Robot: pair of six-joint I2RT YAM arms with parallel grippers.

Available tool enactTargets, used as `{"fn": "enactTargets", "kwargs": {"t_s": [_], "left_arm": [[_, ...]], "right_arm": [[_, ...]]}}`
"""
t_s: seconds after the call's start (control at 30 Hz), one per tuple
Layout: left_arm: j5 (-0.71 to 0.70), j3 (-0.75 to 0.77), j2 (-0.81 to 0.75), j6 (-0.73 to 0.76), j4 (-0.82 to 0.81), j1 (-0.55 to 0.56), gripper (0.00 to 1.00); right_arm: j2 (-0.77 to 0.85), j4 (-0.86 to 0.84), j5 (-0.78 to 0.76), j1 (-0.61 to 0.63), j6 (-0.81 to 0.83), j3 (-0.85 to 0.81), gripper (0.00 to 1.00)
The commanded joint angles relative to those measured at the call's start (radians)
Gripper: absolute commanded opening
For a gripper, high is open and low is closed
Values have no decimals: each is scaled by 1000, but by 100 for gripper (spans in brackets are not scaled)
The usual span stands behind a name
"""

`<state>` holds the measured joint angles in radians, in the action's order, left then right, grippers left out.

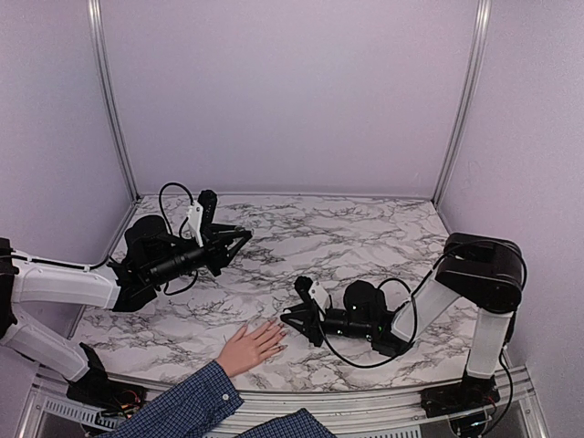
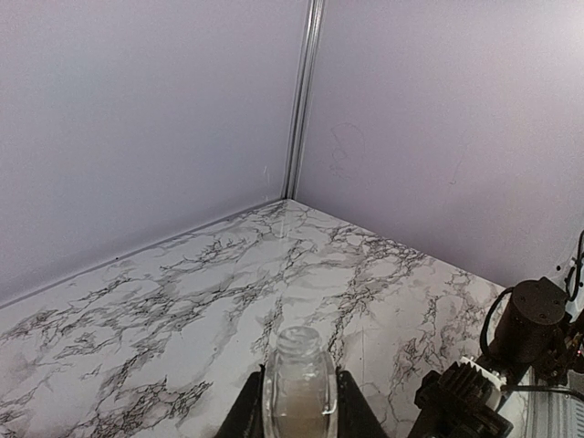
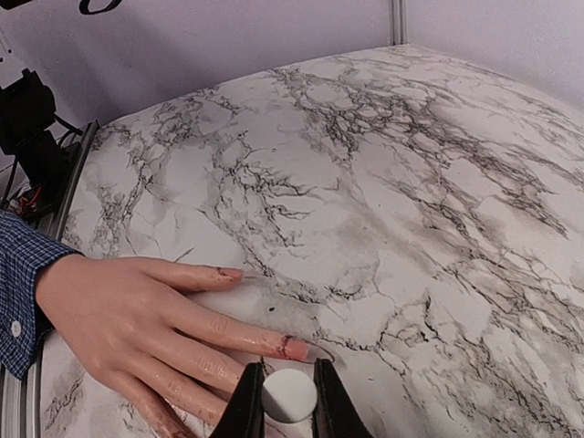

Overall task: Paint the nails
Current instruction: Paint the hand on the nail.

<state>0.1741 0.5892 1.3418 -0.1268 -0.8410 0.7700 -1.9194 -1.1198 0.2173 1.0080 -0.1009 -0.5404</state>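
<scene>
Subject of the work: a light-skinned human hand (image 3: pixel 119 310) in a blue plaid sleeve (image 1: pixel 182 406), laid palm down and fingers spread on the white, grey-veined marble counter (image 1: pixel 365 228), at its near edge and left of centre. The nails (image 3: pixel 230 272) face up and point far and right. The right tool (image 1: pixel 297 321) lies low, just beside the fingertips, its jaws closed on a round white cap (image 3: pixel 289 394). Any brush below that cap is out of frame, so contact with a nail cannot be confirmed. The left tool (image 1: pixel 235 239) is well apart, at the far left, and is clamped on a small clear glass bottle (image 2: pixel 298 388) with an open neck, held upright. The bottle is held clear of the counter. Progress: the bottle is uncapped and the cap is in position at the hand, so preparation is judged complete. Two of the nails show a pinkish, slightly glossy tone, but polish and natural colour cannot be told apart. The remaining nails are hidden or too small to assess. Painting is judged to be at an early stage at most, with most nails left. Clearances: the wrist crosses the near metal rail (image 1: pixel 365 401), leaving no room on the near side. Bare counter lies far and right of the fingers. Lilac walls (image 1: pixel 292 91) close off the left, far and right sides.
</scene>
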Motion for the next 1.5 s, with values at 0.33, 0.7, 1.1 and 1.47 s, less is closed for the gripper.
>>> {"fn": "enactTargets", "kwargs": {"t_s": [0.33, 0.7, 1.1, 1.47], "left_arm": [[-10, -8, -11, 10, -46, -7, 0], [-10, -7, -11, 10, -46, -7, 0], [-9, -6, -11, 10, -46, -7, 0], [-10, -5, -11, 10, -46, -6, 0]], "right_arm": [[-18, 21, -21, 17, -3, -26, 0], [-3, 43, -80, 16, 1, -20, 0], [15, 54, -120, 13, 4, -10, 0], [33, 69, -131, -6, 7, 0, 0]]}}
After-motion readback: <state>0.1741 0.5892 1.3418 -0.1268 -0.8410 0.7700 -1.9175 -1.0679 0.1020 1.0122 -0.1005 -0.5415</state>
